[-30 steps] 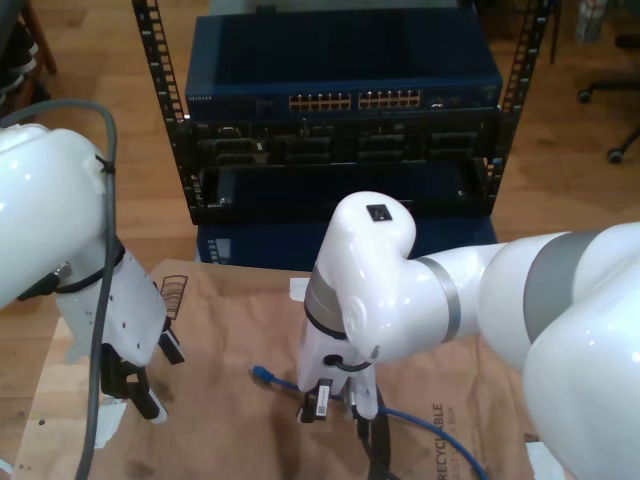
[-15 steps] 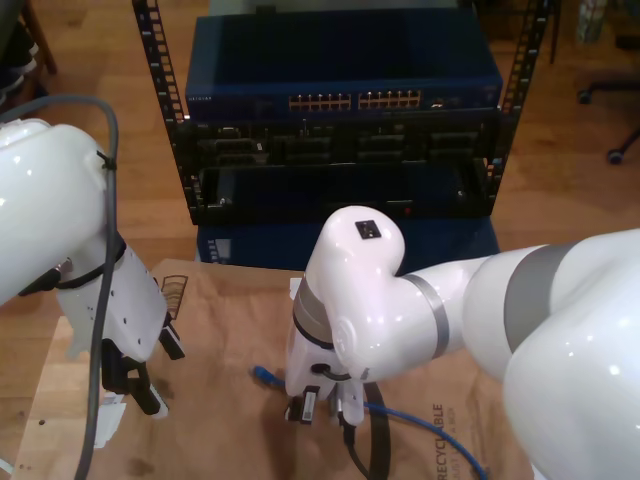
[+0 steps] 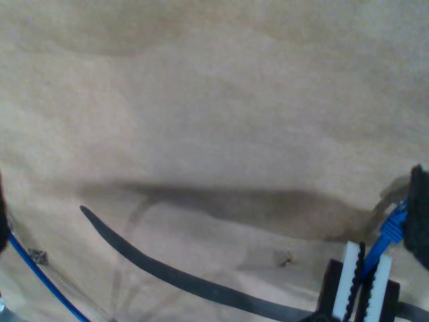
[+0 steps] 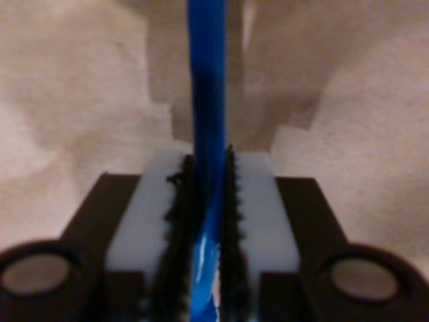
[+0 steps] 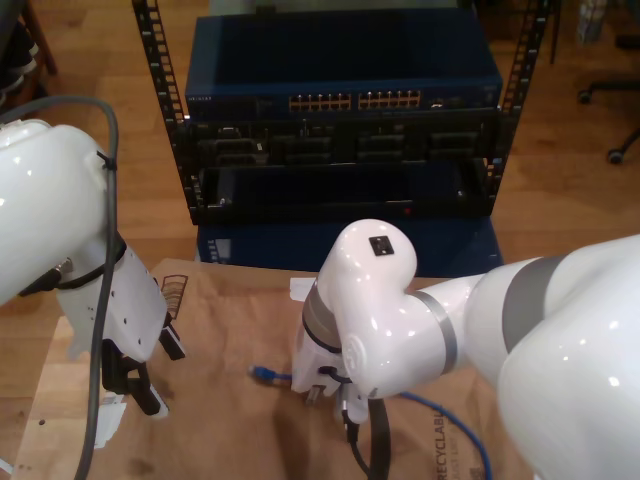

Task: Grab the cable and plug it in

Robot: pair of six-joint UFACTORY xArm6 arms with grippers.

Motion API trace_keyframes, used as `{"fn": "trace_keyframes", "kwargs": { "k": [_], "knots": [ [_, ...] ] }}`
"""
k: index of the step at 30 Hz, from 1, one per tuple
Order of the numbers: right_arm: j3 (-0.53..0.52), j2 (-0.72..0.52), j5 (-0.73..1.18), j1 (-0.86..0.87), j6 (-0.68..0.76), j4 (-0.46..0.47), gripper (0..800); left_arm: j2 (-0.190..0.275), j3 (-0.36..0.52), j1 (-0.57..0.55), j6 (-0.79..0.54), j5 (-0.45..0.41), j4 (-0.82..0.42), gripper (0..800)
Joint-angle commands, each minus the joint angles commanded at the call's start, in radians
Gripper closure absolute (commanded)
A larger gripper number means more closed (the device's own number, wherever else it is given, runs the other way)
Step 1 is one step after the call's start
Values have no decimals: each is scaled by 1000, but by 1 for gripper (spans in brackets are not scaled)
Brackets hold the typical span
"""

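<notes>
The second gripper (image 4: 208, 221) is clenched on the cable (image 4: 206, 121): in the second wrist view the bright-blue line runs straight between the two white toothed pads (image 4: 258, 208), which press against it on both sides. In the exterior view the cable (image 5: 268, 374) lies on the brown paper (image 5: 220, 420), its plug end pointing toward the exterior view's left, the rest trailing to the lower right under the big white arm (image 5: 420, 330). Behind stands the rack with the blue switch (image 5: 345, 85). The first wrist view looks across the brown paper, and a pair of white pads there (image 3: 362, 282) seems to pinch the blue cable (image 3: 389, 235), though the edge of the picture cuts it short; the first gripper itself is open and empty
</notes>
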State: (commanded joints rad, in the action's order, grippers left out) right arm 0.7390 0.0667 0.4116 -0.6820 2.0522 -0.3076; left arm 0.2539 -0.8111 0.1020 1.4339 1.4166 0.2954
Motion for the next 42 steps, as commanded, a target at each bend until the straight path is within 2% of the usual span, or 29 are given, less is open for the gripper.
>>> {"fn": "trace_keyframes", "kwargs": {
  "k": [6,9,10,17,20,23,27,30,37,42],
  "knots": [
    [-12,-124,137,100,-2,11,783,-2,-61,-3,-11,23,120,2],
    [-3,-166,186,141,-3,9,783,-60,-97,0,-23,43,158,2],
    [8,-175,207,157,-3,6,783,-66,-114,-3,-23,48,175,2],
    [167,-190,413,235,-2,-6,782,-137,-241,-5,-29,66,307,2],
    [229,-190,474,245,-5,-21,783,-152,-272,-5,-57,75,367,2],
    [298,-189,543,270,-35,-91,784,-153,-282,-5,-83,87,410,2],
    [382,-180,678,330,-106,-258,784,-153,-293,0,-104,121,445,2],
    [396,-170,747,373,-170,-367,782,-152,-293,5,-121,140,468,3],
    [397,-169,829,399,-235,-396,783,-153,-318,28,-126,155,566,6],
    [411,-170,936,466,-331,-532,783,-164,-331,28,-126,193,615,6]
  ]
}}
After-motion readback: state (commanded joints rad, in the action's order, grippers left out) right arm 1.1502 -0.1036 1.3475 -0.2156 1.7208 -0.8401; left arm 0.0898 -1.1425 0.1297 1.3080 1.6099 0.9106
